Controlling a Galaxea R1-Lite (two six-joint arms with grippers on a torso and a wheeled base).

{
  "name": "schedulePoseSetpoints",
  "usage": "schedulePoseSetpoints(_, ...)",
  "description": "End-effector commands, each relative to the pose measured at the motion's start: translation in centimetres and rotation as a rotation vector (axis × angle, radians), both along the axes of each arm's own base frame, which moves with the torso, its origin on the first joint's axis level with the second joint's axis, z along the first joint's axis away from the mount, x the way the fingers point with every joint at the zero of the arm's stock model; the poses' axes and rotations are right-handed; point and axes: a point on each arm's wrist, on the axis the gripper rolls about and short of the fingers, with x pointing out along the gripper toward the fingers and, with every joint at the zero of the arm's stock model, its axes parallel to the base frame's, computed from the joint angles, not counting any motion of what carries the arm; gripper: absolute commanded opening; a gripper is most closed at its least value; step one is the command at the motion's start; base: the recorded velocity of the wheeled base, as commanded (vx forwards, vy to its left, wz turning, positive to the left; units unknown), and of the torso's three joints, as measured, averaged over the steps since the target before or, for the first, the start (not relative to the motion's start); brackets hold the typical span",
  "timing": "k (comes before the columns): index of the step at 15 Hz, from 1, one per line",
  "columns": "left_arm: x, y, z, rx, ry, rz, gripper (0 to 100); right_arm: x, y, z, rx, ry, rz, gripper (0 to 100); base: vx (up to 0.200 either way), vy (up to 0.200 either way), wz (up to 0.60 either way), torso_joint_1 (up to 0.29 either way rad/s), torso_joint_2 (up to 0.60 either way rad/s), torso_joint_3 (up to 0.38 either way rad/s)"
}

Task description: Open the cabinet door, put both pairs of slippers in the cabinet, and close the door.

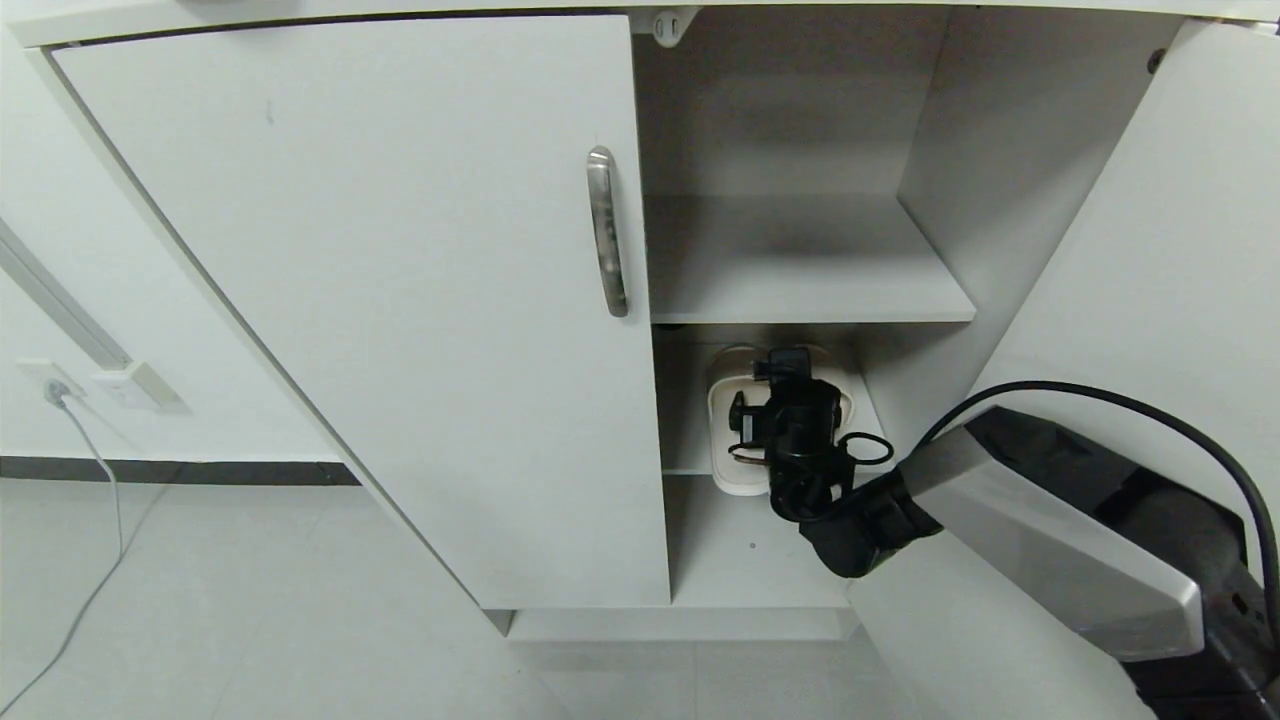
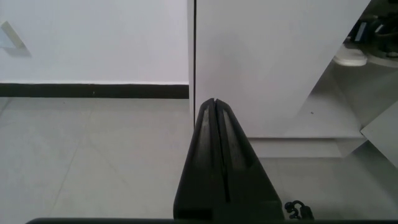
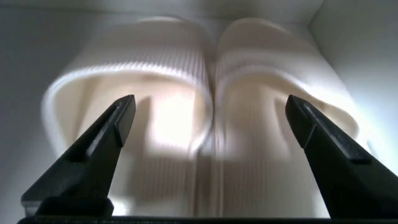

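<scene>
The step in hand looks like setting a pair of cream ribbed foam slippers [image 1: 725, 450] in the white cabinet's [image 1: 800, 270] lower compartment, lower centre of the head view. The right gripper [image 3: 209, 104] reaches in low, jaws wide apart either side of the pair. Next it likely needs to back straight out without dragging them. The left gripper [image 2: 214, 104], jaws together, points at the closed left door [image 1: 380, 300]

On your left you have a white wall [image 1: 220, 420] with a dark skirting strip [image 1: 180, 471] along its foot. A grey cable [image 1: 108, 480] drops from a wall socket [image 1: 45, 382] to the pale tiled floor [image 1: 260, 600]. The white cabinet [image 1: 400, 300] stands on that floor.
</scene>
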Motion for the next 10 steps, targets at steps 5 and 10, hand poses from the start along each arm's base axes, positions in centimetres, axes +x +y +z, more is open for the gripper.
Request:
schedulePoseSetpoints(5, 0.0, 0.0, 0.0, -0.001, 0.002, -0.001, 0, -8.9, -0.5, 2.0, 0.003, -0.004, 0.11, 100, 0.0, 0.0, 0.0, 0.0, 0.0, 0.0)
schedulePoseSetpoints(10, 0.0, 0.0, 0.0, 0.001, 0.002, -0.003, 0, -13.9, -1.6, 0.8, -0.012, 0.008, 0.174, 100, 0.0, 0.0, 0.0, 0.0, 0.0, 0.0)
